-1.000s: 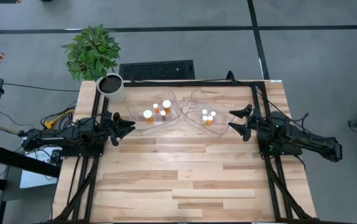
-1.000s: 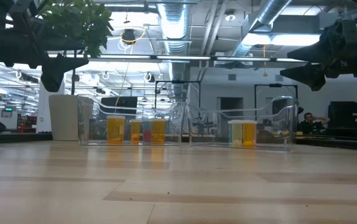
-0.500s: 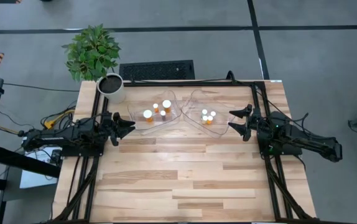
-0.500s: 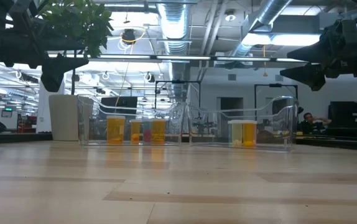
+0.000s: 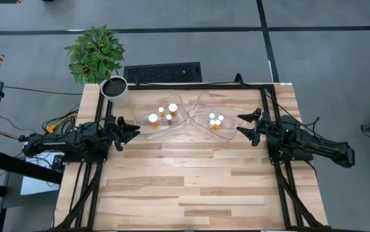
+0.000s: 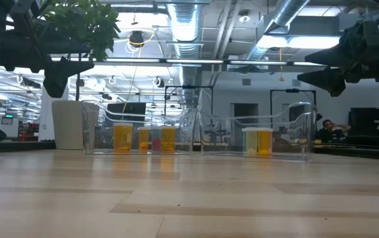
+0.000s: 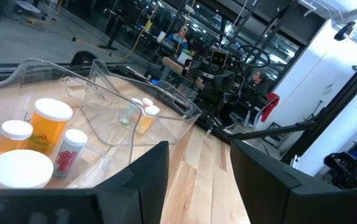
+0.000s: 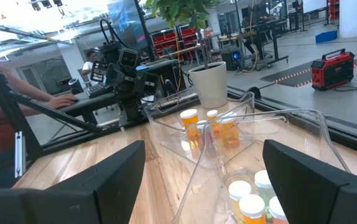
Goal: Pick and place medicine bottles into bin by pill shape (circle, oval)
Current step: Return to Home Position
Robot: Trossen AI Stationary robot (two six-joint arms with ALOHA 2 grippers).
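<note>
Several orange-amber medicine bottles with white caps stand on their bases in two clear plastic bins at the table's far middle: one group [image 5: 162, 115] in the left bin [image 5: 147, 129], one group [image 5: 215, 120] in the right bin [image 5: 229, 133]. They also show in the low view [image 6: 143, 139] [image 6: 258, 141] and in both wrist views [image 7: 38, 134] [image 8: 245, 198]. My left gripper [image 5: 135, 131] is open and empty, raised beside the left bin. My right gripper [image 5: 242, 125] is open and empty, raised beside the right bin.
A white pot with a green plant [image 5: 114, 90] stands at the table's far left corner. A dark keyboard-like object [image 5: 162, 72] lies behind the far edge. People sit in the room beyond the table [image 6: 326, 127]. Bare wood stretches across the table's near half [image 5: 185, 187].
</note>
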